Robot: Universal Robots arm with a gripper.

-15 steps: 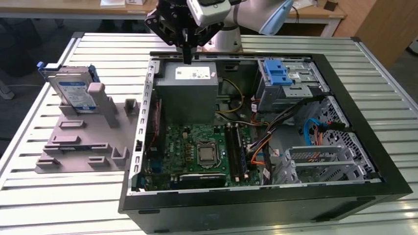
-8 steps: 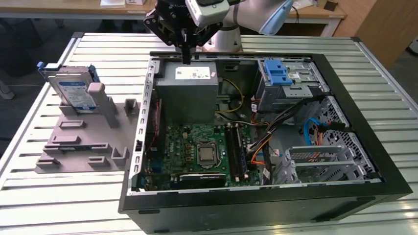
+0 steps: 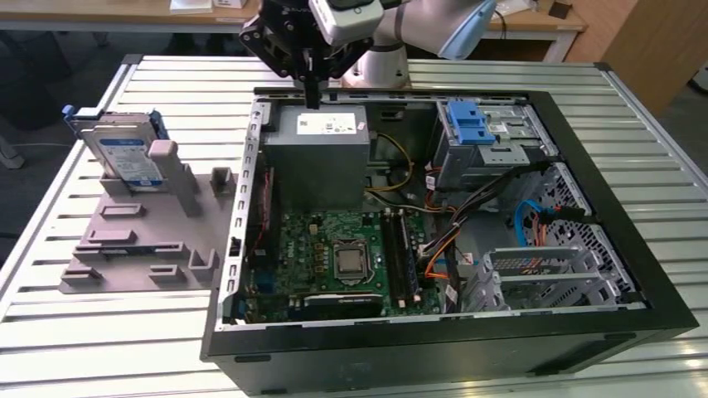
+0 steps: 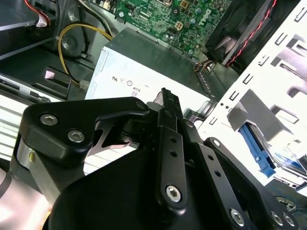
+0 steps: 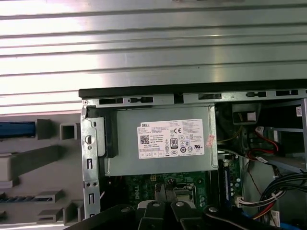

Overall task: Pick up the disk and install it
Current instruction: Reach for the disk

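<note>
The disk [image 3: 119, 152], silver with a white-and-blue label and a blue bracket, leans upright in the grey holder [image 3: 144, 240] on the exterior view's left, outside the computer case. The first wrist view shows a blue edge of its bracket [image 5: 17, 129]. My gripper [image 3: 313, 93] hangs over the back rim of the case, above the grey power supply [image 3: 321, 145], well away from the disk. In both wrist views its fingers [image 4: 165, 98] are pressed together, shut with nothing between them.
The open black computer case [image 3: 575, 332] lies on a slatted metal table [image 3: 111, 348]. Inside are the power supply [image 5: 160, 143], a green motherboard [image 3: 332, 257], cables, and a metal drive bay with a blue latch [image 3: 476, 124] at the back right.
</note>
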